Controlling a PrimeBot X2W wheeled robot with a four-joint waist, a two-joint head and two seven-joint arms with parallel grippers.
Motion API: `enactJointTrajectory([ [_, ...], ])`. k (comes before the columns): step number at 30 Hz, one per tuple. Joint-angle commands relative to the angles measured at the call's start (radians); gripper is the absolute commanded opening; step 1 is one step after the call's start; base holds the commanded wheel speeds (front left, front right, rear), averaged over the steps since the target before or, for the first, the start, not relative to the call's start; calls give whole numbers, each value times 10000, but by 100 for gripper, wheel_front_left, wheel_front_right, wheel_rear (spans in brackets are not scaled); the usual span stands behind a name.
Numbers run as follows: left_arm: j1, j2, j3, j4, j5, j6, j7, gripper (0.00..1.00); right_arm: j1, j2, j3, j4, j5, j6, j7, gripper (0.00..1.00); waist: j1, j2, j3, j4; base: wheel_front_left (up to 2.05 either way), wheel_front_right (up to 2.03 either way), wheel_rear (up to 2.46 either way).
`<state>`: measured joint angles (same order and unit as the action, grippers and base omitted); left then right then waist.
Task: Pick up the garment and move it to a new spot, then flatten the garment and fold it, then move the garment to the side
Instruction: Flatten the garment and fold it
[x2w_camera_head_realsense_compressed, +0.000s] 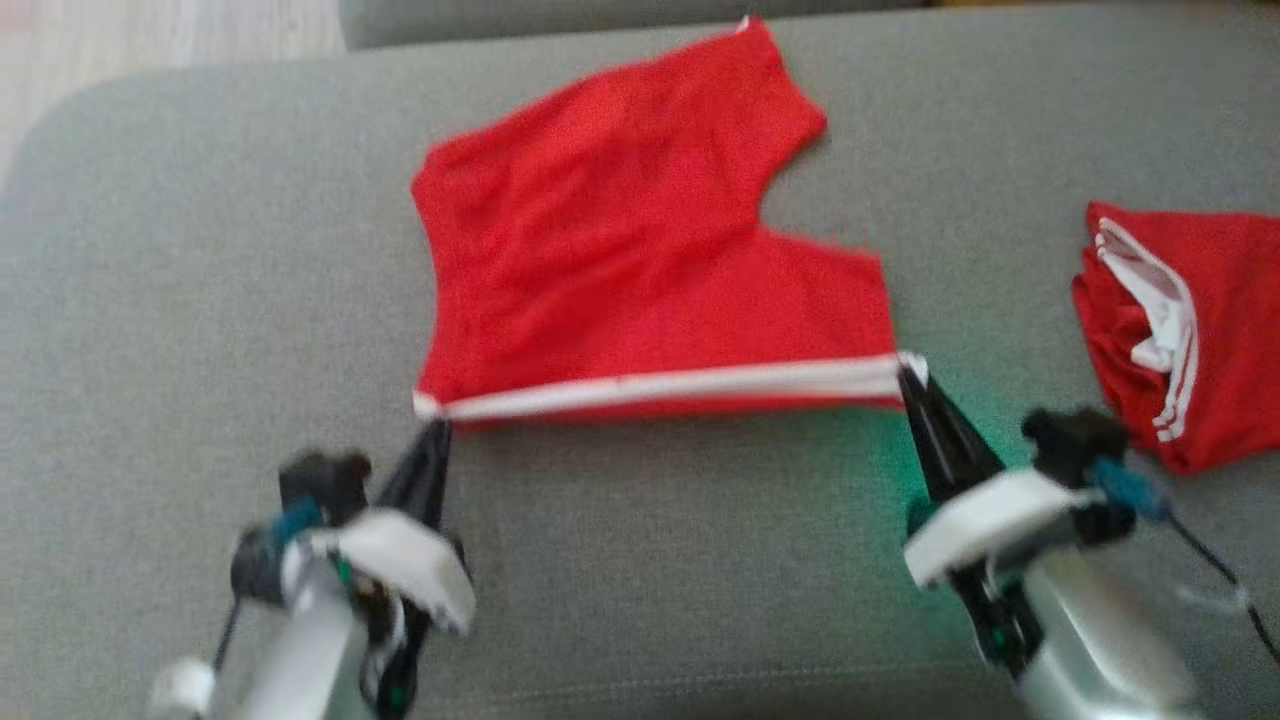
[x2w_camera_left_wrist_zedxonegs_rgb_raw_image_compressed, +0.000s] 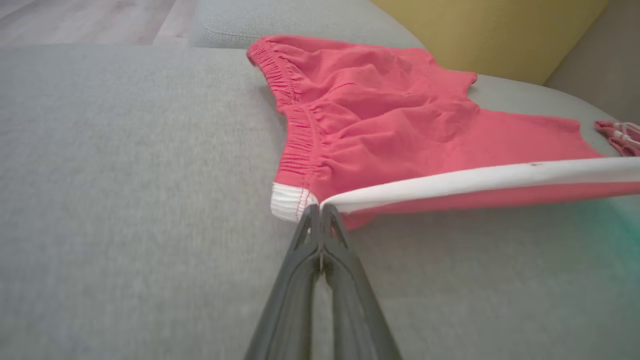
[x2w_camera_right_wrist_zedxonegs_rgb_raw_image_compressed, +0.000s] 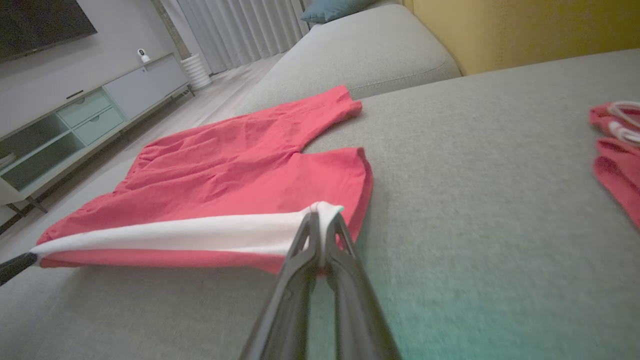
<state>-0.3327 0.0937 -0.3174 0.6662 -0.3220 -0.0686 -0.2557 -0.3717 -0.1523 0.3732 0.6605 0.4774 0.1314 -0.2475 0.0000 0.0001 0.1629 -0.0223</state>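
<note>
I've got both claws clenched on the red shorts (x2w_camera_head_realsense_compressed: 640, 250). The left claw (x2w_camera_head_realsense_compressed: 437, 430) pinches the waistband corner and the right claw (x2w_camera_head_realsense_compressed: 910, 375) the leg-hem corner, with the white side stripe (x2w_camera_head_realsense_compressed: 670, 385) pulled taut between them, just off the grey sofa (x2w_camera_head_realsense_compressed: 200, 300). The rest lies spread on the cushion, fairly flat (a few wrinkles near the waistband). I'd judge the flattening nearly done; the fold and the move aside are left. Another red garment (x2w_camera_head_realsense_compressed: 1190, 330) sits well apart on my right.
</note>
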Motion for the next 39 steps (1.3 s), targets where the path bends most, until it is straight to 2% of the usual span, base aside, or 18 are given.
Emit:
enactJointTrajectory([
  [1, 655, 370, 260, -888, 7, 174, -50, 0, 732, -253, -319, -1053, -221, -7, 153, 0, 0, -1, -490, 29, 0, 0, 0],
  [5, 2125, 569, 205, -2563, -82, 504, 533, 0, 2555, -246, -1347, -3084, -747, -7, 1133, 0, 0, -1, -834, 58, 0, 0, 0],
  [6, 2125, 569, 205, -2563, -82, 504, 533, 0, 2555, -246, -1347, -3084, -747, -7, 1133, 0, 0, -1, -834, 58, 0, 0, 0],
  [14, 4718, 1041, -56, -6736, -279, 1235, 2745, 0, 5804, 521, -2945, -7663, -1744, -7, 3723, 0, 0, -1, -1128, 145, 0, 0, 0],
  [17, 5117, 1328, -127, -7674, -299, 1261, 3312, 0, 6307, 662, -3198, -8695, -1886, -7, 4407, 0, 0, -1, -1103, 169, 0, 0, 0],
  [20, 5043, 1533, -103, -8042, -367, 1181, 3644, 0, 6214, 664, -3380, -9119, -1960, -7, 4812, 0, 0, -1, -1027, 177, 0, 0, 0],
  [25, 4093, 1521, 60, -7816, -722, 934, 3937, 0, 5012, 451, -3547, -8728, -1886, -7, 5042, 0, 0, -1, -575, 174, 0, 0, 0],
  [31, 1869, 1347, 329, -6784, -1019, 583, 4009, 0, 2287, -120, -3367, -7239, -1661, -7, 5029, 0, 0, -1, 523, 449, 0, 0, 0],
  [33, 735, 1169, 351, -6079, -1159, 384, 4043, 0, 753, -393, -3138, -6173, -1485, -7, 4940, 0, 0, -1, 1081, 651, 0, 0, 0],
  [39, -1291, 705, 335, -4425, -1317, 61, 3644, 0, -2005, -788, -2407, -3618, -1121, -7, 4395, 0, 0, -1, 1897, 1124, 0, 0, 0],
])
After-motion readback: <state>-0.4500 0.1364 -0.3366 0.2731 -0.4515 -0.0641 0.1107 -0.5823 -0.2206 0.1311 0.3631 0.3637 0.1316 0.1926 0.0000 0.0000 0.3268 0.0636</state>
